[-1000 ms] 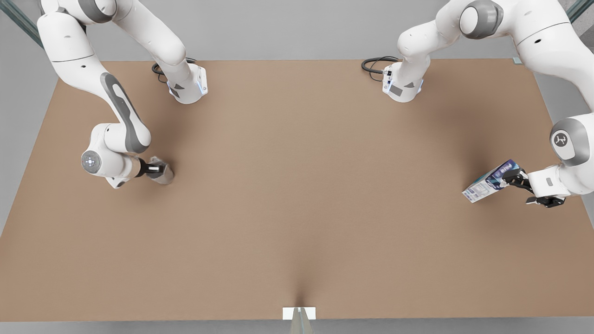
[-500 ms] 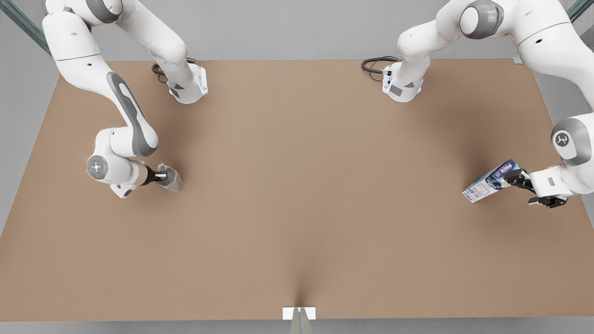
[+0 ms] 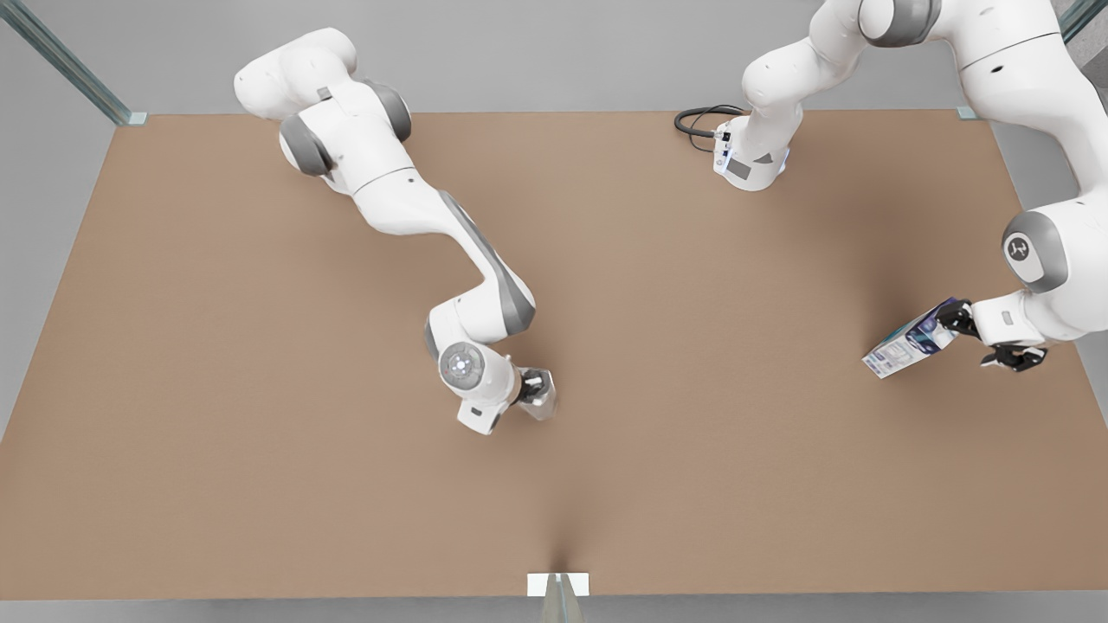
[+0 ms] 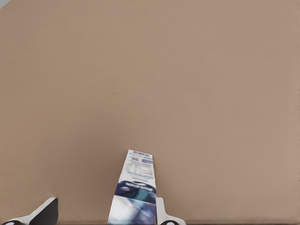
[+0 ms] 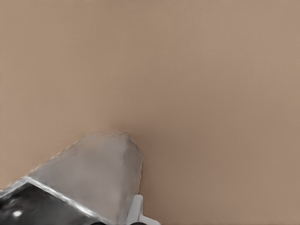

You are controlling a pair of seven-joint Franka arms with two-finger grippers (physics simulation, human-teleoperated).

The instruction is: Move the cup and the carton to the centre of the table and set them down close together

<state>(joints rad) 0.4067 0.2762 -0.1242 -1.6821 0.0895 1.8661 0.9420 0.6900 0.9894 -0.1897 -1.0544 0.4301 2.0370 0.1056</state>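
Note:
The silvery faceted cup (image 3: 544,400) sits in my right gripper (image 3: 533,386), which is shut on it near the middle of the table (image 3: 260,363). In the right wrist view the cup (image 5: 93,173) hangs just above the tabletop, with one pale finger (image 5: 137,212) against its side. The white, blue and teal carton (image 3: 905,342) is at the front view's right, tilted. My left gripper (image 3: 952,318) is at its far end and open. In the left wrist view the carton (image 4: 136,187) rests against one finger (image 4: 161,216), with a gap to the other finger (image 4: 44,213).
The base of the arm on the front view's right (image 3: 751,164) and its black cable (image 3: 697,121) stand at the table's far edge. A small white marker (image 3: 557,584) sits at the middle of the near edge. Bare tabletop lies between cup and carton.
My right arm has swung the cup from the front view's left side to near the table's middle. My left gripper has shifted slightly at the carton's end; the carton has stayed in place.

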